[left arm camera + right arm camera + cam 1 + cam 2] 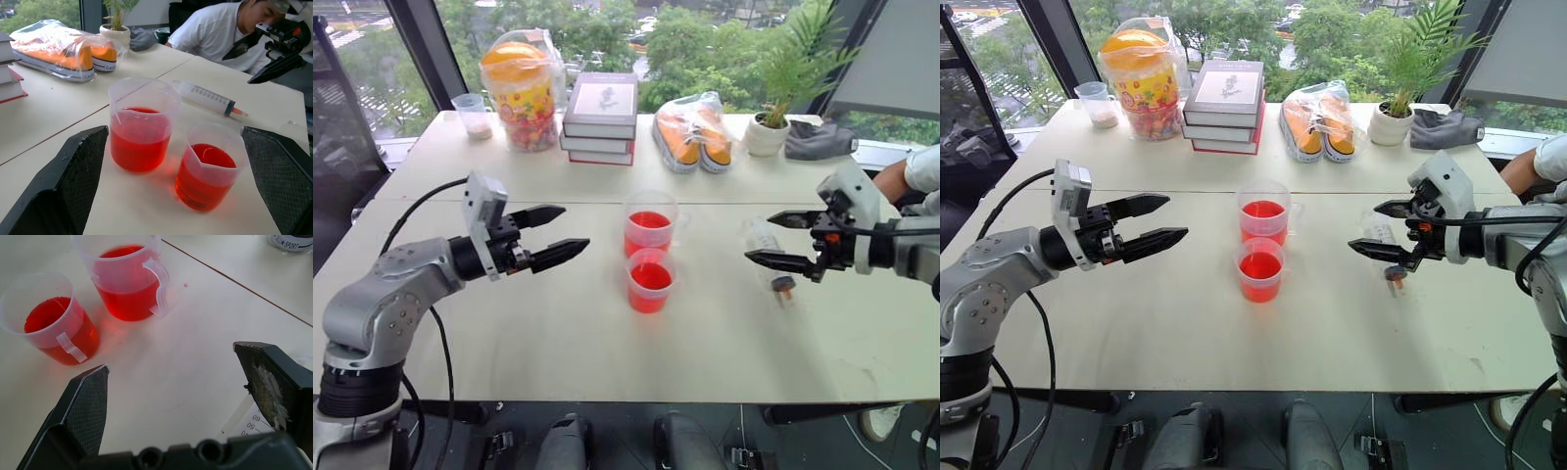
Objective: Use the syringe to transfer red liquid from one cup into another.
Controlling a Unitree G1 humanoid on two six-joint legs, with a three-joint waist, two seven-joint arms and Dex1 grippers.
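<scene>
Looking down from the head, the two cups sit close together at the middle of the table [558,343], the taller cup [650,223] on the far side and the shorter cup [651,279] on the near side, both holding red liquid [651,277], a placement that likely keeps source and target within reach of either arm. The syringe [768,251] lies flat on the table to the right of the cups, its orange tip toward the near edge, directly under the right gripper [770,239]; that gripper hovers over it with jaws spread wide and nothing between them, seemingly lined up for a pick. The left gripper [563,231] hangs left of the cups, jaws equally released and empty (probably waiting to steady a cup). From the left wrist, both cups stand framed between the open fingers [63,181], the syringe lying beyond them with a person in a white shirt seated at the far right. From the right wrist, the spread fingers [85,404] straddle bare tabletop, with the syringe's printed scale just visible beneath one finger and the cups further off, handles facing this side.
</scene>
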